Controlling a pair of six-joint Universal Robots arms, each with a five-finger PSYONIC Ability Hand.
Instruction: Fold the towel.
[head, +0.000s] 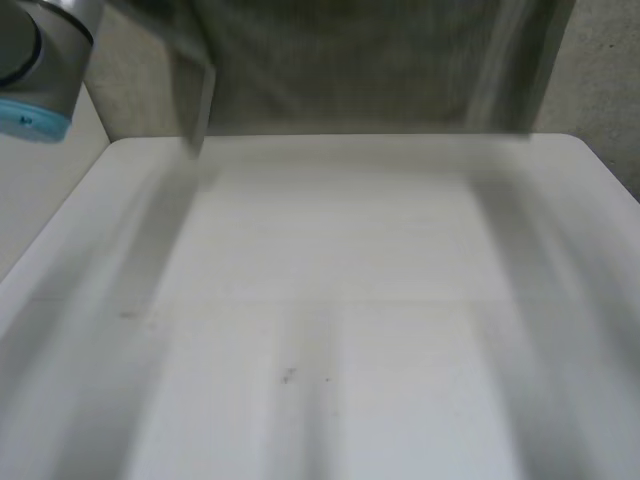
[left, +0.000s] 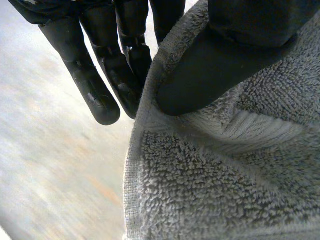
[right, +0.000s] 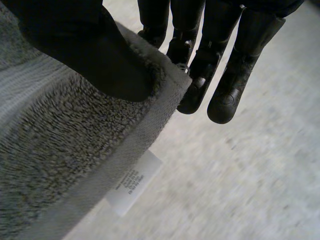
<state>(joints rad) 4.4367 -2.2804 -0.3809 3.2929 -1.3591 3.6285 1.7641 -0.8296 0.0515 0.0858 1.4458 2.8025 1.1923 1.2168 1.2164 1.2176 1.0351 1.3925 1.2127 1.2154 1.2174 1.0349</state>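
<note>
Evidently, over the table (head: 330, 300) the towel (head: 350, 70) hangs lifted, with the left hand (left: 210, 70) and right hand (right: 85, 50) each pinching its edge between thumb and fingers. I'd keep both pinches level and taut while laying it down. One table, one towel, two hands, one label (right: 132, 182).

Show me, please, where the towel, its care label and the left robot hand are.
towel (left: 210, 190): left wrist view, terry pile near its edge.
care label (right: 134, 184): right wrist view, middle of the white tag.
left robot hand (left: 215, 72): left wrist view, thumb pinching the towel.
</note>
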